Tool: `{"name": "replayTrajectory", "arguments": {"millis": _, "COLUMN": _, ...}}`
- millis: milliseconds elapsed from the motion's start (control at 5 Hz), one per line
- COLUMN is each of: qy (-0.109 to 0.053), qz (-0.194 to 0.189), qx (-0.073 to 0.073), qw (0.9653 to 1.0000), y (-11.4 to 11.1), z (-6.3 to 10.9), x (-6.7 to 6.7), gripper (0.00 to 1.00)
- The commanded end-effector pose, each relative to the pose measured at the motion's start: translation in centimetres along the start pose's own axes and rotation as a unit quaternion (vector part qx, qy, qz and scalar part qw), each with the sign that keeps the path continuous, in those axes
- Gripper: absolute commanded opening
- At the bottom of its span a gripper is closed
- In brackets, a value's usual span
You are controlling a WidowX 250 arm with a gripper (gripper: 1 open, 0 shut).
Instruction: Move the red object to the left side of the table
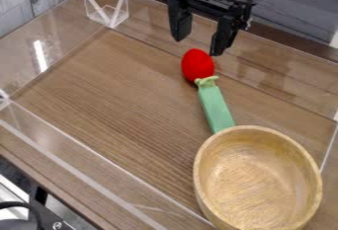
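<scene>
The red object is a small rounded strawberry-like toy with a pale green base, resting on the brown wood-grain table right of centre toward the back. It touches the far end of a flat green block. My black gripper hangs just above and behind the red object, pointing down. Its two fingers stand open and apart with nothing between them.
A round light wooden bowl sits at the front right, near the green block's close end. Low clear acrylic walls border the tabletop on the left, front and back. Bare wood spans the left half.
</scene>
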State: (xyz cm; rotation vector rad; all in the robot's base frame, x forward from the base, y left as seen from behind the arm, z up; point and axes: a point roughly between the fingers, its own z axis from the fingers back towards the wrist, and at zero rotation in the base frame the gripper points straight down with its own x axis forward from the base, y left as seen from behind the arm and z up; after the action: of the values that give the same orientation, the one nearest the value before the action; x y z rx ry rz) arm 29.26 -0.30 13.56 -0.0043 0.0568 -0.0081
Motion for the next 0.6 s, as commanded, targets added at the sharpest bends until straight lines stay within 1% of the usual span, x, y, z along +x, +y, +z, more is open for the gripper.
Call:
{"name": "replayTrajectory", "arguments": {"millis": 0, "qy": 0.004, "qz": -0.025, "qx": 0.005, "qw": 0.9997, "y": 0.9, "z": -1.5, "x": 1.4, "gripper": 1.00}}
{"name": "replayTrajectory", "arguments": {"millis": 200, "qy": 0.004, "qz": -0.049, "qx": 0.012, "qw": 0.9987, "y": 1.9, "z": -3.3, "x": 3.3, "gripper": 1.00}}
{"name": "replayTrajectory", "arguments": {"millis": 400, "qy": 0.002, "qz": -0.061, "qx": 0.013, "qw": 0.9981, "y": 2.7, "z": -4.5, "x": 4.5, "gripper": 1.00}}
